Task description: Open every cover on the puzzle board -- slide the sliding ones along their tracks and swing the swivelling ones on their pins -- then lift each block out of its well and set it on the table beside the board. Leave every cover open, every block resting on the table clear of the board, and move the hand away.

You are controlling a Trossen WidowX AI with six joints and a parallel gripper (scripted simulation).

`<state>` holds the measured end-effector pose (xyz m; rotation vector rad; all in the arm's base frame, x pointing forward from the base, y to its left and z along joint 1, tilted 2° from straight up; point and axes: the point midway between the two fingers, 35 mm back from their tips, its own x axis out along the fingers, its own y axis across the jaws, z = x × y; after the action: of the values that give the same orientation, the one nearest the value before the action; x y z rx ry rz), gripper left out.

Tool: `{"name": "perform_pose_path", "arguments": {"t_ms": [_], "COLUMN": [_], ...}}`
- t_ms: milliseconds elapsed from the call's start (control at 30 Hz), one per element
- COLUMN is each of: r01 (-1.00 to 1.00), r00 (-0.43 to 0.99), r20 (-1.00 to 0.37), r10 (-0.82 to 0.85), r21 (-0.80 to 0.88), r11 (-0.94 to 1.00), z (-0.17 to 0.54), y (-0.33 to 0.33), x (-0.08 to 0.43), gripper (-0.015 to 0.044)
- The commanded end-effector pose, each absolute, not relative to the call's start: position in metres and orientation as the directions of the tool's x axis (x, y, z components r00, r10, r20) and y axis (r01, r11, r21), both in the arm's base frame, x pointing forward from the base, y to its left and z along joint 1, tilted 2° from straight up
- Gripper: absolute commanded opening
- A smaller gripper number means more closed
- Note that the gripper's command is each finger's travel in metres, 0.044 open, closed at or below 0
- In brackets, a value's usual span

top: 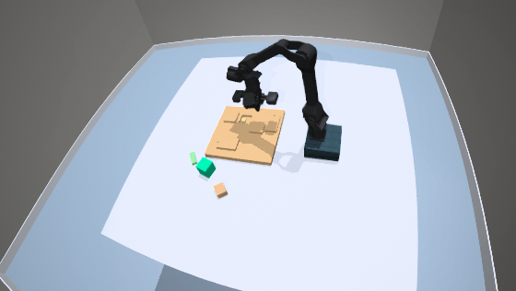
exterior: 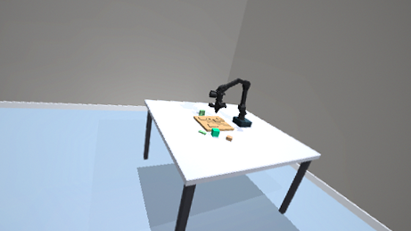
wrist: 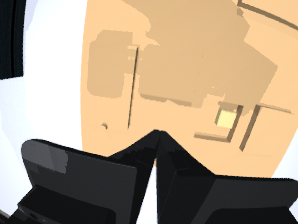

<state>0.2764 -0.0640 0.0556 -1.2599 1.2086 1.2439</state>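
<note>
The fingers point(top: 257, 109) point(exterior: 217, 111) are closed on nothing, above the puzzle board point(top: 251, 157) point(exterior: 209, 127) point(wrist: 100, 117), where a pale yellow piece point(top: 243, 120) point(wrist: 226, 119) shows in a recess. Outward, between board and the tabletop's point(top: 295, 221) point(exterior: 236, 161) near edge in the exterior view, lie a light green block point(top: 193, 158) point(exterior: 202, 132), a teal cube point(top: 205, 167) point(exterior: 215, 132) and an orange block point(top: 220, 190) point(exterior: 229, 138).

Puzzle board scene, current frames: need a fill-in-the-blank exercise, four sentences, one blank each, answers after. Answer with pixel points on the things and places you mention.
1. The puzzle board point(top: 216, 155) point(exterior: 213, 122) point(wrist: 170, 117) lies on a white ____.
2. The small block visible in a well of the board is ____ in colour.
3. Of the teal cube point(top: 205, 168) point(exterior: 215, 132) and the orange block point(top: 220, 190) point(exterior: 229, 138), the larger is the ____ one.
4. The gripper's point(top: 256, 109) point(exterior: 217, 111) point(wrist: 159, 132) fingers are ____.

Missing words: table; yellow; teal; shut
</note>
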Motion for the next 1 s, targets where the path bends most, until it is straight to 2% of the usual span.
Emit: {"name": "perform_pose_path", "arguments": {"t_ms": [0, 967], "r01": [-0.998, -0.998], "r00": [-0.008, -0.008], "r20": [-1.000, -1.000], "r10": [-0.023, -0.023], "r21": [0.009, 0.009], "r11": [-0.057, -0.057], "z": [0.055, 0.029], "y": [-0.064, -0.065], "x": [0.277, 0.278], "gripper": [0.0000, 0.0000]}}
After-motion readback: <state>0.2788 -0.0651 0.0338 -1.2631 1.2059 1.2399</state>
